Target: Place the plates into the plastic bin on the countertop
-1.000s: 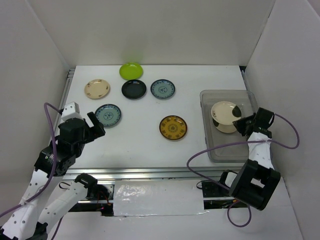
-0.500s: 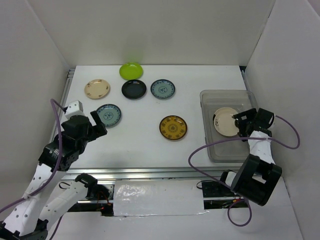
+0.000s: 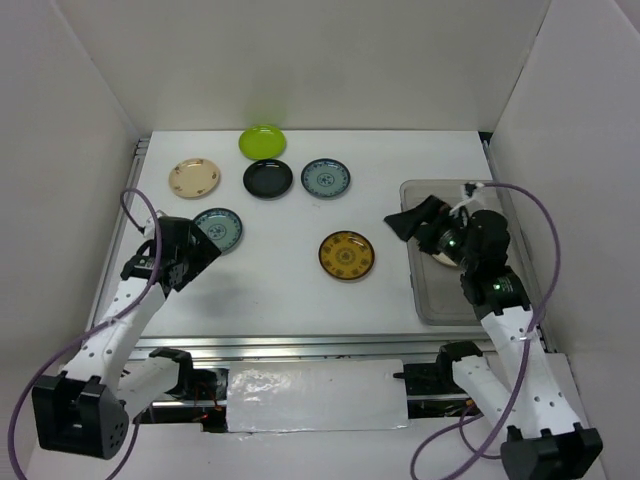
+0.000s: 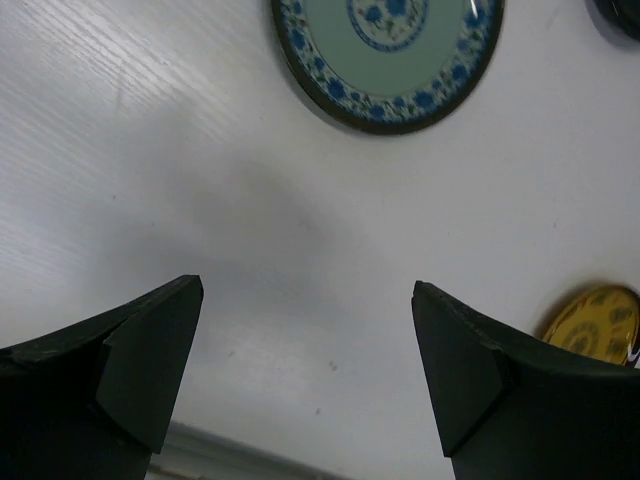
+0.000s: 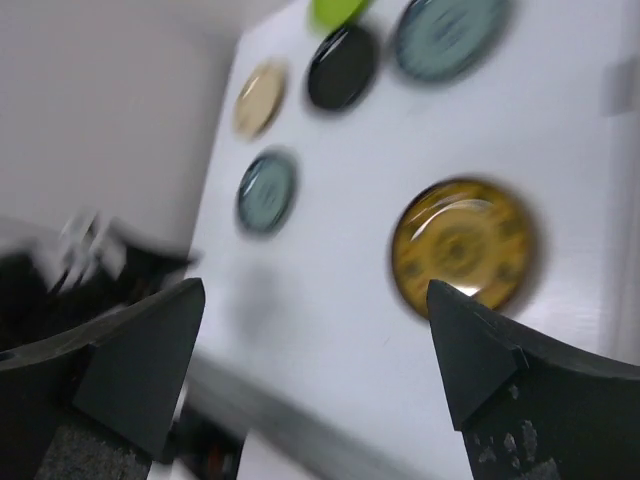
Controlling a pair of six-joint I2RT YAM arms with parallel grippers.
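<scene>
In the plastic bin, a cream plate shows.
Six plates wait on the bench; left tool, right tool gape empty.

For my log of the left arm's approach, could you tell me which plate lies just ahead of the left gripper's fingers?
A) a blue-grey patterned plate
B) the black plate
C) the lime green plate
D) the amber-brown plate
A: the left wrist view shows the blue-grey patterned plate lying on the countertop just beyond the open left gripper.
</scene>
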